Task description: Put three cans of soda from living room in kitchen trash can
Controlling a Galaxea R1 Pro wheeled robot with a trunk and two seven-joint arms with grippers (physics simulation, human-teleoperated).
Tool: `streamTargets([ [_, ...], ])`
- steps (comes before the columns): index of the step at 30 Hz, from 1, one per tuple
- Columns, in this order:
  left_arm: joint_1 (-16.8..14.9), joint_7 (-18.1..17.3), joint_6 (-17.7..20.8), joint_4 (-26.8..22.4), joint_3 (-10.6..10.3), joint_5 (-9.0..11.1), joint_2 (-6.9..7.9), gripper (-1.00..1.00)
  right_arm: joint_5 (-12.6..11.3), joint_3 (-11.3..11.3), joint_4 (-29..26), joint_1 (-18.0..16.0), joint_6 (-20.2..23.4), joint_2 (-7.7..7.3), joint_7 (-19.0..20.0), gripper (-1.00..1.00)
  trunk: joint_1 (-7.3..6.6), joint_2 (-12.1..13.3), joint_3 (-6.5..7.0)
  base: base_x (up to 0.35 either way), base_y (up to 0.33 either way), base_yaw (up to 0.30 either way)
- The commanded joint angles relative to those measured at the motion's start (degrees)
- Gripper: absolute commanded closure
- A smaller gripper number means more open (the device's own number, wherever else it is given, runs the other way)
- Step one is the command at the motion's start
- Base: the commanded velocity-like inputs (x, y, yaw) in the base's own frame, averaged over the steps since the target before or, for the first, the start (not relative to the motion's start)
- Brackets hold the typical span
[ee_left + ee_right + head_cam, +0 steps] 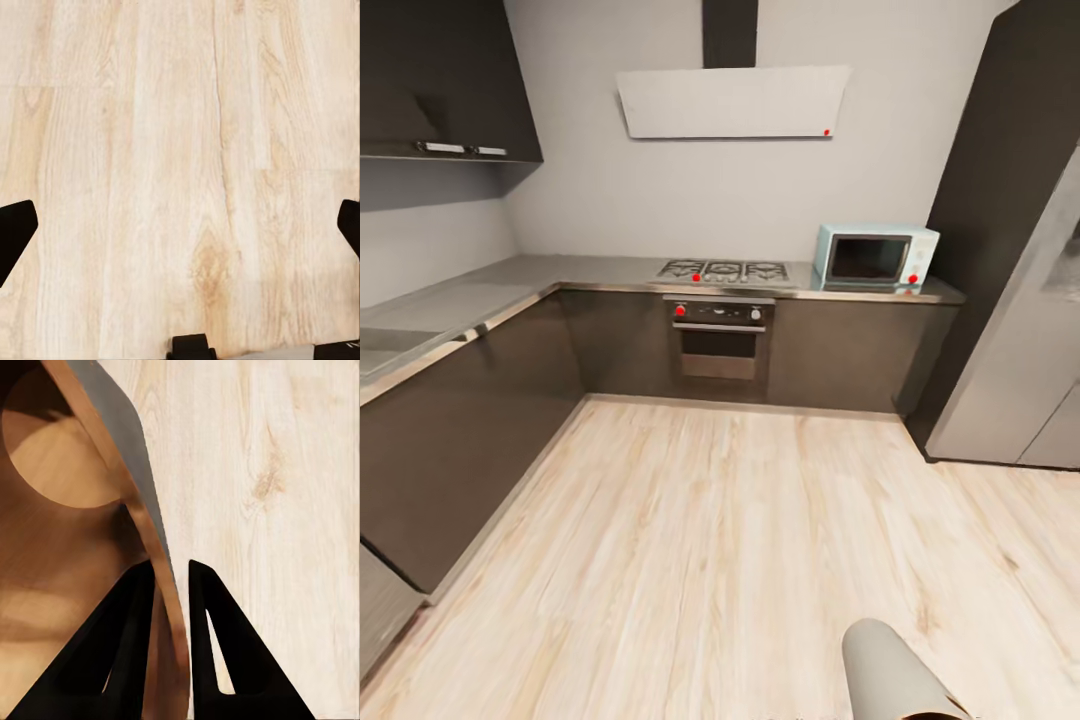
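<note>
Kitchen seen from the head cam: pale wood floor (740,540) spans the whole foreground; dark grey cabinets (470,420) run in an L along the left & back walls under a steel countertop (510,285); tall dark unit & grey fridge (1020,380) stand at the right; white range hood (732,102) hangs on the back wall above a gas hob (725,270) w/ red knobs; built-in oven (718,338) sits right under the hob; light-blue microwave (875,257) rests on the counter just right of the hob; trash can (895,675) pokes in at the bottom edge, right of centre, grey-tan outside, brown rim showing; right gripper (171,577) has its fingers (217,652) narrowly set, pinching the bin's wall, one finger inside the brown interior, one outside, round bottom visible within, floor beyond; left gripper (180,232) is spread wide, black fingertips (15,232) at opposite edges of its view, nothing between them but floor planks
</note>
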Motion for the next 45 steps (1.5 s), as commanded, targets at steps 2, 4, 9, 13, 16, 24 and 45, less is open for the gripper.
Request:
streamTargets([
  [2,0.0,0.0,0.0,0.0,0.0,0.0,-0.01,-1.0,-0.29,-0.45,-0.09,-0.02,-0.04,0.0,0.27,1.0,0.0,0.0,0.0,0.0,-0.28,-0.251],
  [4,0.0,0.0,0.0,0.0,-0.02,0.0,0.0,-1.0,-0.27,-0.47,-0.08,-0.02,-0.05,0.0,0.27,1.0,0.0,0.0,0.0,0.0,-0.281,-0.251],
  [9,0.0,0.0,0.0,0.01,-0.31,0.0,0.03,-1.0,-0.28,-0.49,-0.08,-0.02,-0.04,0.0,0.27,1.0,0.0,0.0,0.0,0.016,-0.282,-0.251],
  [13,0.0,0.0,0.0,0.03,-0.44,0.0,0.03,-1.0,-0.28,-0.49,-0.07,-0.02,-0.05,0.0,0.27,1.0,0.0,0.0,0.0,0.067,-0.282,-0.251],
  [16,0.0,0.0,0.0,0.04,-0.5,0.0,0.03,-1.0,-0.28,-0.49,-0.07,-0.04,-0.05,-0.02,0.27,1.0,0.0,0.0,0.0,0.076,-0.282,-0.251],
  [24,0.0,0.0,0.0,0.04,-0.6,-0.03,0.03,-1.0,-0.3,-0.49,-0.07,-0.03,-0.05,-0.08,0.27,1.0,0.0,0.0,0.0,0.08,-0.282,-0.251],
  [45,0.0,0.0,0.0,0.06,-0.68,-0.08,0.03,-1.0,-0.28,-0.49,-0.07,-0.02,-0.05,-0.09,0.27,1.0,0.0,0.0,0.0,0.077,-0.282,-0.251],
])
